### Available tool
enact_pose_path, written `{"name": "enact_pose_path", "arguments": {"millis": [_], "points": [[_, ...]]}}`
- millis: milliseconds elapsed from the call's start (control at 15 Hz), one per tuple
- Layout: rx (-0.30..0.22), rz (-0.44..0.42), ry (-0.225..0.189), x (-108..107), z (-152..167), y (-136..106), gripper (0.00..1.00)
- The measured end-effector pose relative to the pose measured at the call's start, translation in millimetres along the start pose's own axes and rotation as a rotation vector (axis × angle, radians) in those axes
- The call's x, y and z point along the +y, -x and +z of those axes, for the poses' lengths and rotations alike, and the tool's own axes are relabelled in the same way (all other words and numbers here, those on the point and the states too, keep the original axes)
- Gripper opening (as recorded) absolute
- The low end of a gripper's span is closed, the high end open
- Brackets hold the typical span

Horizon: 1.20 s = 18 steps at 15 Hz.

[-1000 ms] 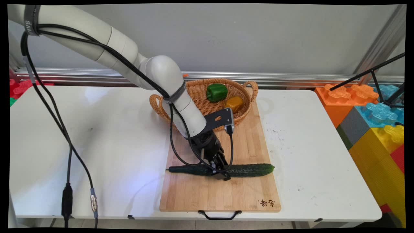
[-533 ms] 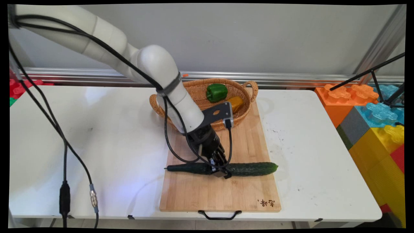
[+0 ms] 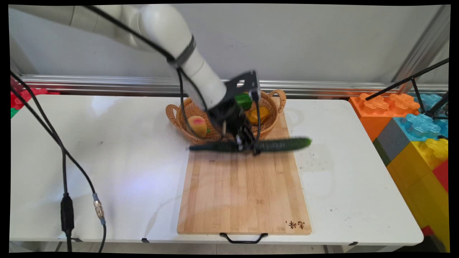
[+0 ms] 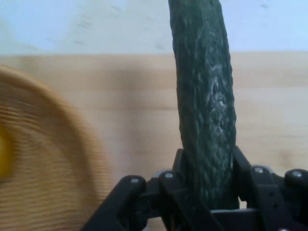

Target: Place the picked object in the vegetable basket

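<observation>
Pincer (image 3: 247, 145) clamped mid-length on cucumber (image 3: 251, 145), held level in air over far end of cutting board (image 3: 244, 193), just in front of wicker basket (image 3: 179, 120). Board's near right corner carries a burnt-in mark (image 3: 295, 225), characters unreadable.

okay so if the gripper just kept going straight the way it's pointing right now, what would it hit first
Probably the cutting board. The gripper, shut on the cucumber, points down at the board's far end beside the basket, so the held cucumber would likely touch first. Depth is uncertain.

end effector (image 3: 247, 145) gripping cucumber (image 3: 279, 144), above cutting board (image 3: 244, 193)
</observation>
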Motion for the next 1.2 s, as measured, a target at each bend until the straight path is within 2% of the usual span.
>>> {"name": "enact_pose_path", "arguments": {"millis": [333,600,733,867,1200], "points": [[-0.021,0.069,-0.139,-55.9,-24.8,-12.7,0.00],[-0.064,0.125,-0.196,-92.4,-23.2,-8.2,0.00],[-0.092,0.153,-0.209,-107.9,-17.5,-3.2,0.00],[-0.124,0.181,-0.202,-118.4,-9.7,5.0,0.00],[-0.183,0.230,-0.185,-132.6,7.1,21.3,0.00]]}}
